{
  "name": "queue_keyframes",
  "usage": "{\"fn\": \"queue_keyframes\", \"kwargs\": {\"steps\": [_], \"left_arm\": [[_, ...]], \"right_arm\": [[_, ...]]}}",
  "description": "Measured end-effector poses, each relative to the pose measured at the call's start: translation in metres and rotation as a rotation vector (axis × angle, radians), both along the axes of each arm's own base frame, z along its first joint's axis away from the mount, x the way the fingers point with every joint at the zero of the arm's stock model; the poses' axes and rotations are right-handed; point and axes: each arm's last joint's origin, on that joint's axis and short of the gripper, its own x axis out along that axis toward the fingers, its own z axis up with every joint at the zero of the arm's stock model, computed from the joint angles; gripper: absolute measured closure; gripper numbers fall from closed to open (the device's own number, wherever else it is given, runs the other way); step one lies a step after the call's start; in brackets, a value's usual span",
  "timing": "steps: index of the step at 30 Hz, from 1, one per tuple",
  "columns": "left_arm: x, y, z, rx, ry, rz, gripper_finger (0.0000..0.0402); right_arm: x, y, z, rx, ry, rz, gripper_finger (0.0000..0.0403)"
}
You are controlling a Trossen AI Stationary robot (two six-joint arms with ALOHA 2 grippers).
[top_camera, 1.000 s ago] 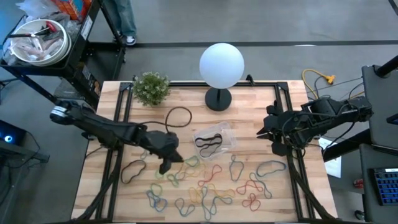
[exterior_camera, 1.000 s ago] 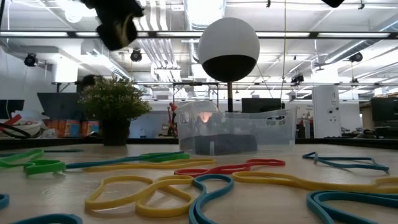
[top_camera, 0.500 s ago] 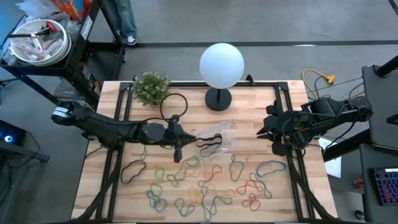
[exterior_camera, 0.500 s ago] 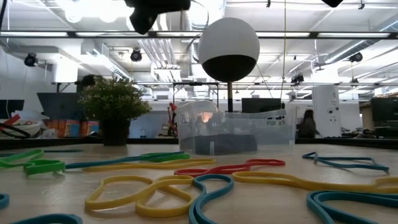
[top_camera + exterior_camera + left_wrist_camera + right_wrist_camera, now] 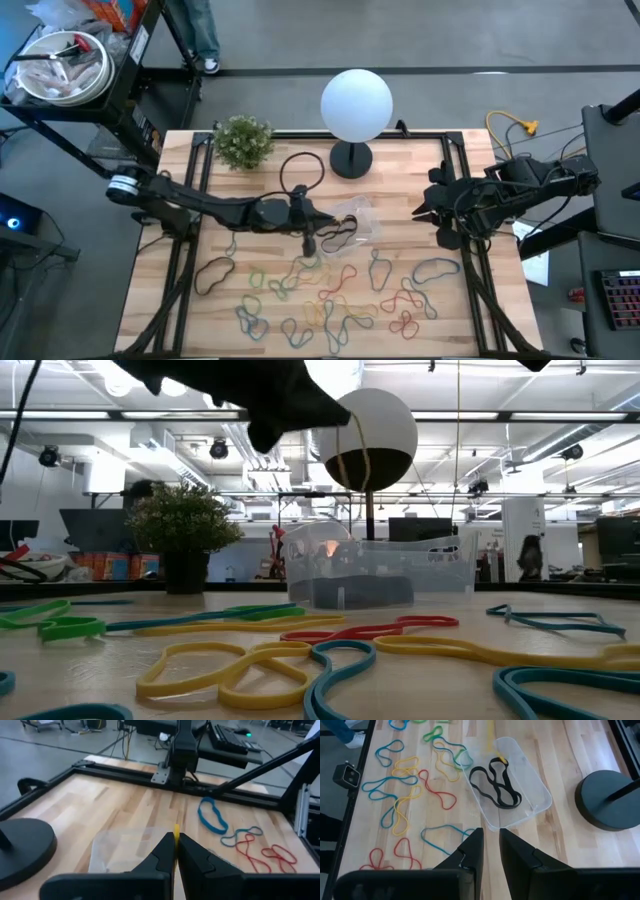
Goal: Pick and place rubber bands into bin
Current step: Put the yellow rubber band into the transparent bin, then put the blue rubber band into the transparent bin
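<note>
My left gripper is above the far-left corner of the bin, shut on a yellow rubber band. The transparent bin stands at the table's middle, with black bands lying in it. Many loose bands, red, green, yellow and blue, lie flat on the near half of the table. My right gripper waits slightly open at the table's right edge, touching nothing. My left gripper pinches the yellow rubber band between its two fingertips, and a short piece of band shows past them. The band hangs slack below the gripper as a thin strand, lifted clear of the table, over the bin.
A white globe lamp on a black base stands just beyond the bin. A small potted plant sits at the far left. A yellow cable lies off the far right corner. Bare wood shows left of the bin.
My left gripper has moved toward the table's right edge and a little toward the far edge, from above the loose bands to the bin's far-left corner. It has stayed shut and carried the yellow band along, clear of the table.
</note>
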Motion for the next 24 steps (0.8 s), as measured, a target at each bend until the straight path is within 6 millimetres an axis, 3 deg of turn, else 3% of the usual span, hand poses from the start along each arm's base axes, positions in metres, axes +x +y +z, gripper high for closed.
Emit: {"fn": "queue_keyframes", "kwargs": {"steps": [7, 15, 24], "left_arm": [[0.011, 0.003, -0.018, -0.002, 0.051, 0.002, 0.0401], [0.011, 0.005, -0.02, 0.003, 0.071, 0.008, 0.04], [0.01, 0.005, -0.022, 0.005, 0.077, 0.008, 0.0344]], "right_arm": [[0.0, 0.0, 0.0, 0.003, -0.001, -0.003, 0.0346], [0.0, 0.0, 0.0, 0.004, -0.002, -0.002, 0.0346], [0.0, 0.0, 0.0, 0.004, -0.002, -0.002, 0.0346]]}}
